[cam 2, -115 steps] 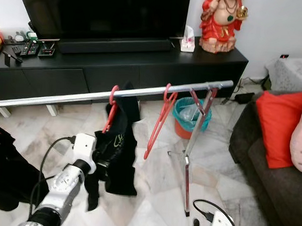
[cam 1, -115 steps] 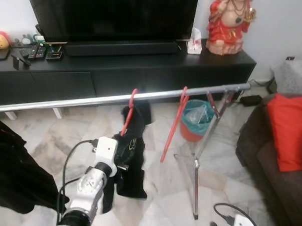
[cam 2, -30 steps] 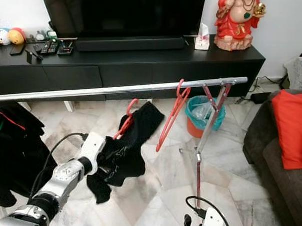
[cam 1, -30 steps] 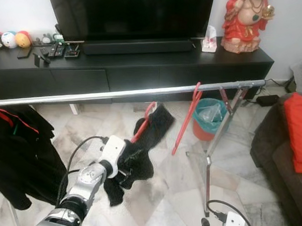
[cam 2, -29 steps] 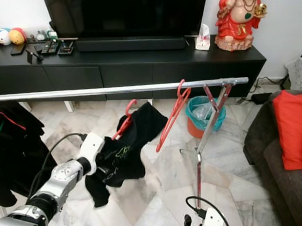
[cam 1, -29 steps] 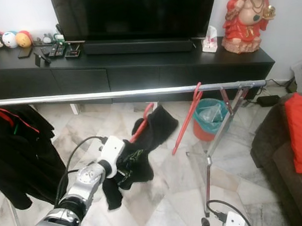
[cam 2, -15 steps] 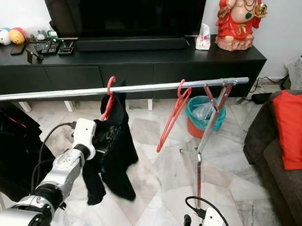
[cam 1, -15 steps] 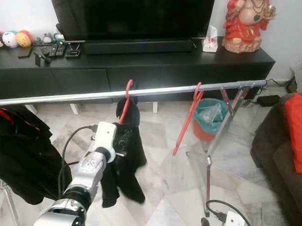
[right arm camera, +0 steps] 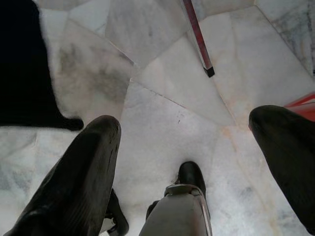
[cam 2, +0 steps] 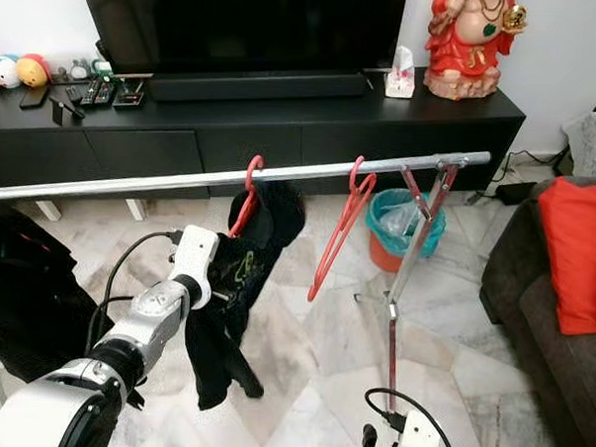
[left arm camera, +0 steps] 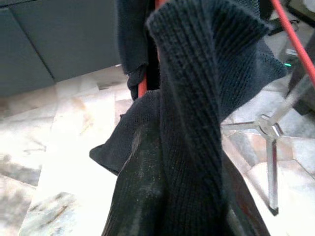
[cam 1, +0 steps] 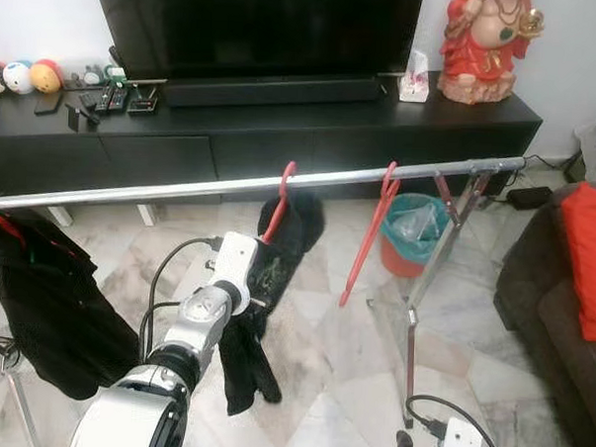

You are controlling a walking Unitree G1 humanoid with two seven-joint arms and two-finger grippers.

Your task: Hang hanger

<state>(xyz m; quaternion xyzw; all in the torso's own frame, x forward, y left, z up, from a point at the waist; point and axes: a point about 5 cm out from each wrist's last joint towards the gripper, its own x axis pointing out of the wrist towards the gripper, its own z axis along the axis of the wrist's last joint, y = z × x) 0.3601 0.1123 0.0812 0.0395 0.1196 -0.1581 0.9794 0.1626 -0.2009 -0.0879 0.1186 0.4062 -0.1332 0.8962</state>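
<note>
A red hanger [cam 1: 276,205] carrying a black garment [cam 1: 285,245] has its hook over the silver rail [cam 1: 161,190], near the rail's middle. My left gripper [cam 1: 257,299] presses into the garment from the lower left and holds the clothed hanger; the cloth hides its fingers. In the left wrist view the black knit [left arm camera: 192,128] sits right at the lens, with a strip of the red hanger [left arm camera: 142,86] behind it. An empty red hanger [cam 1: 369,232] hangs further right on the rail. My right gripper [right arm camera: 187,142] hangs low over the marble floor, open, with nothing between its fingers [right arm camera: 83,182].
More black clothes [cam 1: 47,302] hang at the rail's left end. The rail's stand leg [cam 1: 413,318] and a teal bin [cam 1: 413,225] are on the right. A black TV cabinet [cam 1: 283,124] runs behind, and a sofa with a red cushion [cam 1: 585,258] is at far right.
A second ago the clothed hanger was below the rail. Half a second ago its hook was at the rail further left. It and my left arm have since shifted right along the rail.
</note>
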